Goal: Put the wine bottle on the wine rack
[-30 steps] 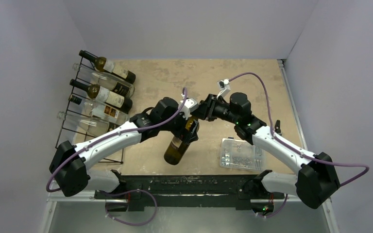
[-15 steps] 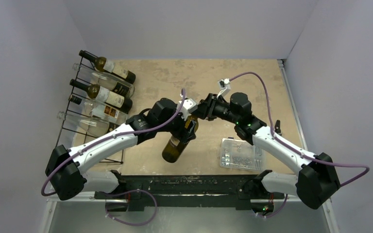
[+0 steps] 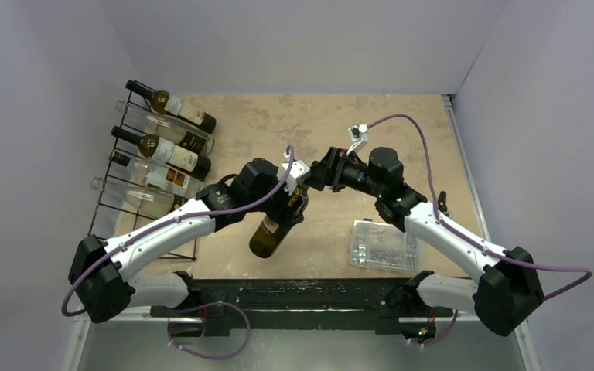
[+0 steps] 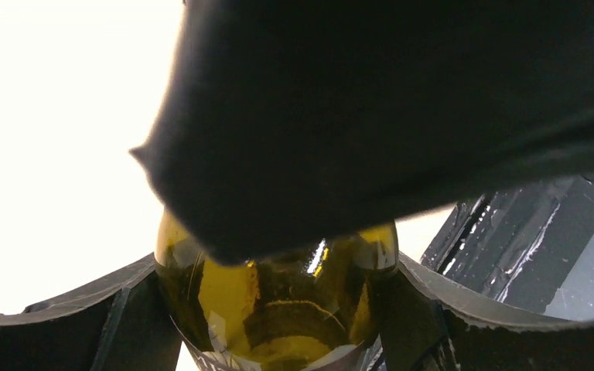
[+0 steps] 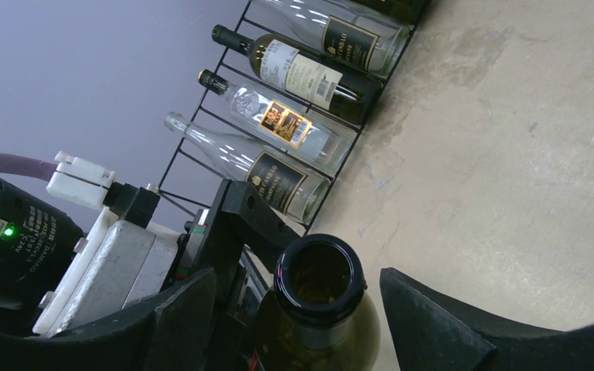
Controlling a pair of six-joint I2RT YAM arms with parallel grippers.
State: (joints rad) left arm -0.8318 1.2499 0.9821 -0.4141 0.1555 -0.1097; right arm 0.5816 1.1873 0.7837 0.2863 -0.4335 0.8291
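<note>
Your left hand [image 4: 278, 303] was clamped on the body of the wine bottle [image 3: 272, 230], which hung tilted over the middle of the desk [image 3: 402, 131], its base toward the near edge and its open mouth toward the far side. Your right hand [image 5: 309, 313] had its fingers apart on both sides of the neck, with a gap on each side, so it carried nothing. The wine rack [image 3: 102, 207] stood well apart at the left, with several bottles lying in its upper cells. The lower cells looked free, though your left arm hid part of them. I think the good way was to draw the right hand off the neck first. Then you could swing the bottle left, turn it to match the slant of a free cell, and lower it slowly so that glass did not strike glass.
</note>
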